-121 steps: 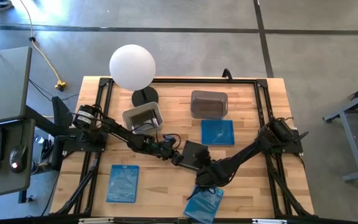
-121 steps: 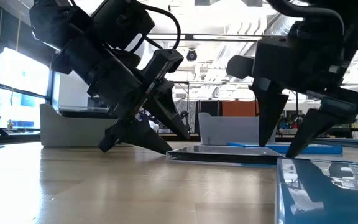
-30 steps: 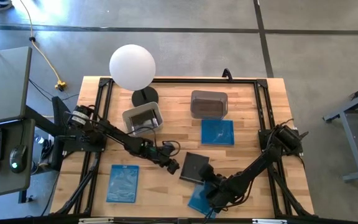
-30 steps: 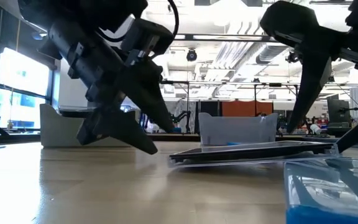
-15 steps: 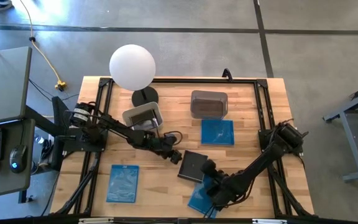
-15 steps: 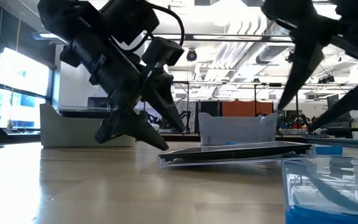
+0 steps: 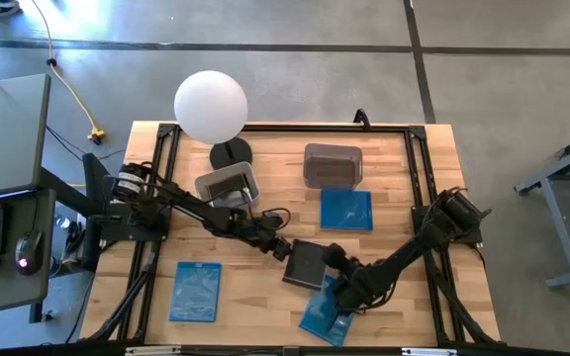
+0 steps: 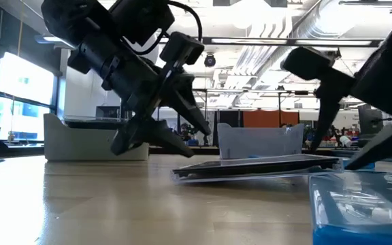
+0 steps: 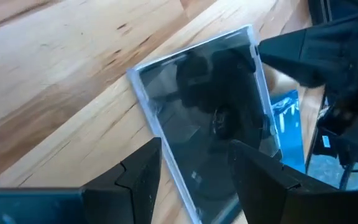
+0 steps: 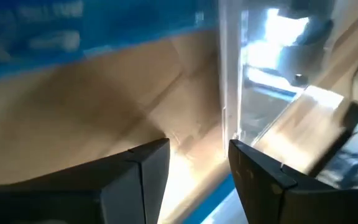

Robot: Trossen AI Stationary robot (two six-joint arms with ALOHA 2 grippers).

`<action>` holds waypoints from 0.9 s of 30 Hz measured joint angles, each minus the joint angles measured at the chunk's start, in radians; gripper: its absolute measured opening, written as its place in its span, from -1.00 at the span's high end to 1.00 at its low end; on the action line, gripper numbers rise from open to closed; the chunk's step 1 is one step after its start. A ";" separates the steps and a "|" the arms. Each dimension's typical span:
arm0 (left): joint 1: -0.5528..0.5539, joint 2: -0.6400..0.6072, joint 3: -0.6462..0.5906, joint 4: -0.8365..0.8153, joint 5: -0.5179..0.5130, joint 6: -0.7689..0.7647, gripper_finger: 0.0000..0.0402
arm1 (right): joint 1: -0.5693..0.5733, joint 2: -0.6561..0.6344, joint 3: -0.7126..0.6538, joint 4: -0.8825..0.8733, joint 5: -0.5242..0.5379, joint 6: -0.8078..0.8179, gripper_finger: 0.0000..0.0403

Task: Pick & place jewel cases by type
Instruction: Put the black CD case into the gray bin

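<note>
Jewel cases lie scattered over the pale wooden worktop (image 7: 394, 188). At its centre, toward the near edge, a dark clear square plastic jewel case (image 7: 308, 264) rests with its right edge propped up on a translucent blue square jewel case (image 7: 325, 309), so the dark case sits tilted in the low view (image 8: 264, 167). The left end effector (image 7: 287, 249) is at the dark case's left edge, low over the wood, with its two dark fingers (image 9: 143, 180) spread apart and holding nothing; the left wrist view shows the dark case (image 9: 210, 124) lying just ahead of the gap between them. The right end effector (image 7: 336, 262) sits at the dark case's right edge, over the overlap with the blue case. Its fingers (image 10: 138, 171) are also parted, and between them the right wrist view shows the clear edge of the dark case (image 10: 229, 81) with blue plastic beyond; nothing is clamped.

A second translucent blue jewel case (image 7: 346, 210) lies flat right of centre, just near of a deep grey translucent rectangular tub (image 7: 332, 164) at the far side. A third blue jewel case (image 7: 195, 292) lies flat at the near left, well apart from the others. A second grey tub (image 7: 228, 185) stands far left, beside a white globe lamp (image 7: 211, 106) on a dark round base.
</note>
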 joint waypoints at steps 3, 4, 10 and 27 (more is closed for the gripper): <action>0.000 0.011 -0.001 -0.013 0.003 -0.010 0.10 | -0.017 -0.003 -0.028 0.069 0.005 -0.069 0.20; 0.000 0.026 0.002 0.002 0.007 -0.021 0.10 | -0.022 -0.003 -0.033 0.085 0.006 -0.081 0.20; 0.001 0.104 0.043 0.046 0.077 -0.052 0.10 | -0.052 -0.004 -0.036 0.133 0.016 -0.123 0.20; 0.000 0.136 0.178 -0.129 0.105 0.079 0.10 | -0.015 -0.006 -0.037 0.223 0.011 -0.099 0.30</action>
